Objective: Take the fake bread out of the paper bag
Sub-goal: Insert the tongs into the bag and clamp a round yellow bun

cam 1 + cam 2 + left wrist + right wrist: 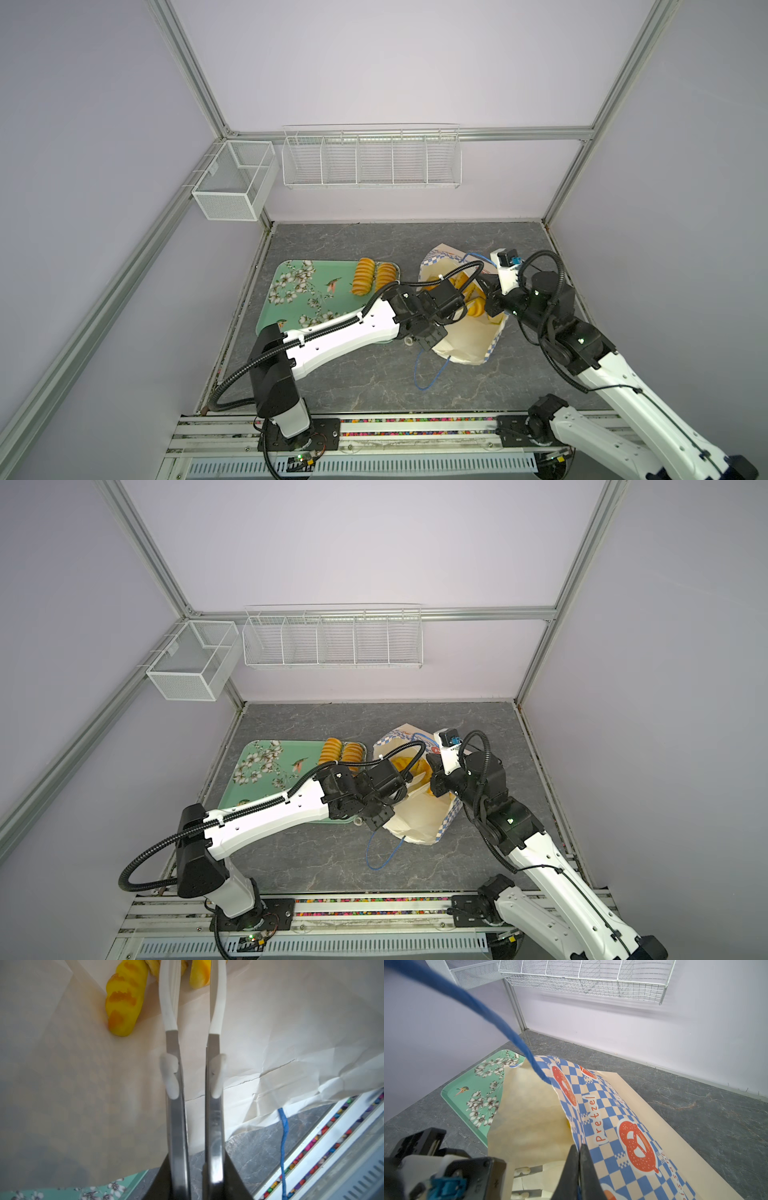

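Bread [122, 1001] is only partly out of the bag, so the task looks roughly midway at best. Nearest, the bag [465, 345] lies slumped on the bench [374, 386] just beside the tray [299, 299]. Its mouth gapes, and a blue cord [432, 374] trails loose in front of it.

The left fingers [168, 1001] reach deep into that mouth, standing a little apart. Their tips run off the edge of the left wrist view, so whether they grip anything cannot be told. Yellow pieces lie around the tips: a ribbed one to one side, touching neither finger, and at least one more between or beside them. These are yet to come out.

Further in, the right fingers [588, 1174] are clenched on the bag's checkered rim, holding it up and open.

Farthest, two loaves [363, 276] lie side by side at the tray's far corner, clear of the bag. That part is done. What is left, judging by the yellow showing inside in both top views, is to lift out the rest, however many are hidden under the paper.
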